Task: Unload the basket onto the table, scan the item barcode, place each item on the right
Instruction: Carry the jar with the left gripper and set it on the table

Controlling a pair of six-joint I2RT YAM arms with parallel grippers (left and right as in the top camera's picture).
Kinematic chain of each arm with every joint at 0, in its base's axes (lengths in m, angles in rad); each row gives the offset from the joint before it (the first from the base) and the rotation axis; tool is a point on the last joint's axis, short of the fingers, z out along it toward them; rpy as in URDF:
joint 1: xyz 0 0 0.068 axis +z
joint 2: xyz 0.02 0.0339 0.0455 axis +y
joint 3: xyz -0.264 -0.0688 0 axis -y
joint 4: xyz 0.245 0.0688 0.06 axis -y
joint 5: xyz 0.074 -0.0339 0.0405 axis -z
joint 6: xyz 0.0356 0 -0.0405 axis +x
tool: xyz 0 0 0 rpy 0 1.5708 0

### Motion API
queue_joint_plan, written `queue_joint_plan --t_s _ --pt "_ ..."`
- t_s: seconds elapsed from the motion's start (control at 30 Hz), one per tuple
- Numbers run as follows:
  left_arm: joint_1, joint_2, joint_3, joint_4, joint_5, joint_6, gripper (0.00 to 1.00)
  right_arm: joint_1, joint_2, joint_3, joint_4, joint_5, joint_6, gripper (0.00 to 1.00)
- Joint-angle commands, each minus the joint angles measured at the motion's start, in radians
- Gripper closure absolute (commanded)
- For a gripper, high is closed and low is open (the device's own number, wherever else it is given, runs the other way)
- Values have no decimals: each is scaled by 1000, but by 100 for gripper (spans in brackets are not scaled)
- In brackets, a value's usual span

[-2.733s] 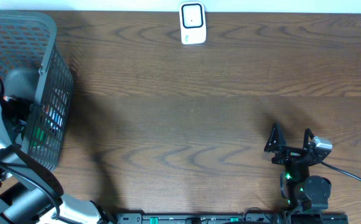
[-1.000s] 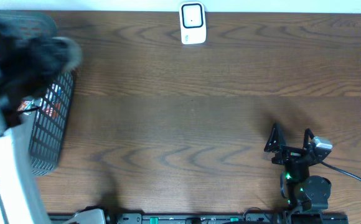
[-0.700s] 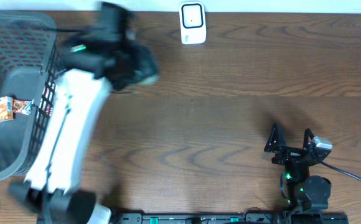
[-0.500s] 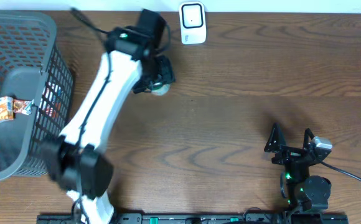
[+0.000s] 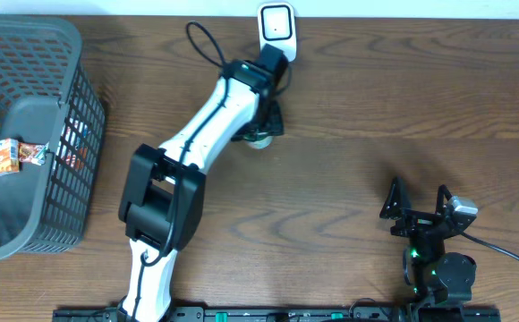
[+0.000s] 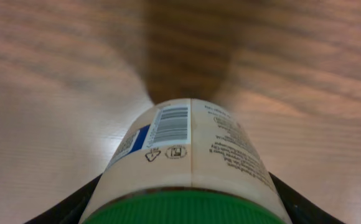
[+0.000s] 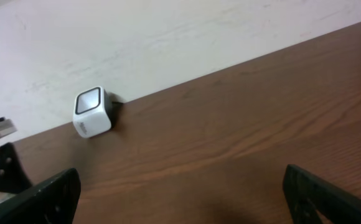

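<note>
1. Left gripper (image 5: 263, 123) is at the far side of the table (image 5: 358, 98), with the arm stretched out across the wood. It sits just on the near side of the scanner (image 5: 276, 33).
2. Its jaws are partly spread and clamped on a bottle (image 6: 190, 158). The dark fingers (image 6: 65, 208) press on both sides of the bottle near the cap.
3. The bottle is cream-coloured with a green cap (image 6: 183, 210). In the left wrist view the cap end is nearest the camera and the body points away over the table.
4. The barcode (image 6: 173, 124) is on the upper side of the bottle, facing the wrist camera. Small print runs down the label to the right of it.
5. From overhead only a bit of the bottle shows under the gripper. It is near the scanner but not touching it. Can't tell if the bottle touches the table.
6. The scanner is a small white box with a square window. It stands at the far table edge against the white wall (image 7: 168, 37).
7. Right gripper (image 5: 418, 188) is at the near right of the table, well apart from the bottle. Its jaws are spread wide with nothing between them.
8. A grey basket (image 5: 76, 116) sits at the left edge of the table. An orange packet (image 5: 5, 156) lies inside it.
</note>
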Motion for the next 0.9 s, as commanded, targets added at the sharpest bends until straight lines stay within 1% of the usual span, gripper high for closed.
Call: queue_joint_plan --t_s 0.0,0.13,0.4,0.47,0.57,0.6,0.63,0.77,0.87 --pt "-39 -10 -71 46 -109 -45 41 -11 -5 -1 -4 3 -12 1" --pt "-51 -10 -145 62 -108 -103 41 -11 -5 -1 -4 3 -12 1" --pt "-52 -11 -168 28 -20 -87 40 -11 -5 -1 -4 3 -12 1" --pt "-51 -11 -168 28 -20 -86 30 -11 -5 -1 -4 3 -12 1" --pt "-47 -16 -165 32 -21 -64 18 -11 -5 -1 -4 3 -12 1" --pt "-43 -21 -158 32 -21 -47 10 -11 -5 -1 -4 3 -12 1" --pt "-37 -24 -148 31 -21 -33 7 -11 -5 -1 -4 3 -12 1" --pt "-5 -56 -91 18 -21 -19 5 -11 -5 -1 -4 3 -12 1" --pt "40 -134 -42 -1 -21 -18 5 -11 -5 -1 -4 3 -12 1"
